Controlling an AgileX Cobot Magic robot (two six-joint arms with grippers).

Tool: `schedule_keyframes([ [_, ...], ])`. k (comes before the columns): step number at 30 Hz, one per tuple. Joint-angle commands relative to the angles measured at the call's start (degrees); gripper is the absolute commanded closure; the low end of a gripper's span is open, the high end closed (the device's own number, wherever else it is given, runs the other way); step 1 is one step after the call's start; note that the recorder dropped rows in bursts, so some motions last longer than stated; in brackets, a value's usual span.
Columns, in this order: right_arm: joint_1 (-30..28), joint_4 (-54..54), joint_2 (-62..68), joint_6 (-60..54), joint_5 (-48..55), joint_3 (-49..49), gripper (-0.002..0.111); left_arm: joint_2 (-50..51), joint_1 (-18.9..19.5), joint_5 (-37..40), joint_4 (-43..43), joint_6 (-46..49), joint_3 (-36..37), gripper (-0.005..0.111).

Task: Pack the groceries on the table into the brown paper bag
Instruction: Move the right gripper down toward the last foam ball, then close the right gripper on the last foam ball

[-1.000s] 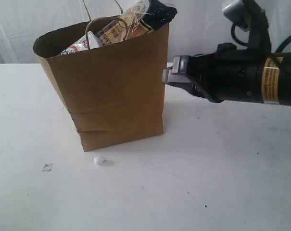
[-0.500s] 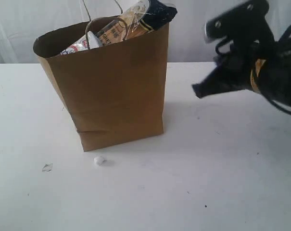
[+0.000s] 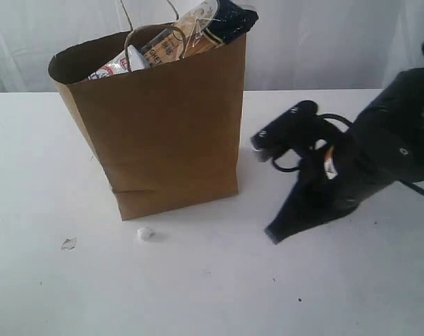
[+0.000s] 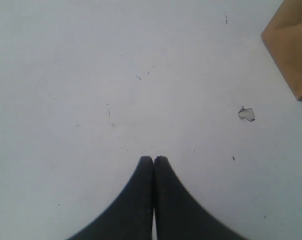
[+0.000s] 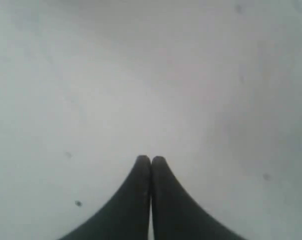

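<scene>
Exterior view: spaghetti packet (image 3: 197,31) lettering blurred, maybe "GHET"; left, right jaws pressed together.

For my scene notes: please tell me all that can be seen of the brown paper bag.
The brown paper bag is plain kraft paper with twisted loop handles. It stands upright and open on the white table, creased low on its front. A spaghetti packet and a white pack stick out.
</scene>
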Motion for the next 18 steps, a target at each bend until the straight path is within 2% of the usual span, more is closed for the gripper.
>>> schedule_keyframes([
  [1, 8.2, 5.0, 2.8, -2.1, -6.1, -3.9, 0.108, -0.2, -0.3, 1.4, -0.3, -0.3, 0.7, 0.107],
  [5, 11.9, 12.5, 10.7, -2.1, -11.5, -8.7, 0.108, -0.2, -0.3, 1.4, -0.3, -0.3, 0.7, 0.107],
  [12, 12.6, 19.3, 20.9, -2.1, -17.1, -19.8, 0.108, -0.2, -0.3, 1.4, -0.3, -0.3, 0.7, 0.107],
  [14, 12.6, 19.3, 23.4, -2.2, -16.1, -22.2, 0.103, -0.2, -0.3, 1.4, -0.3, -0.3, 0.7, 0.107],
  [18, 12.6, 19.5, 27.8, -2.3, -12.1, -26.2, 0.083, -0.2, -0.3, 1.4, -0.3, -0.3, 0.7, 0.107],
])
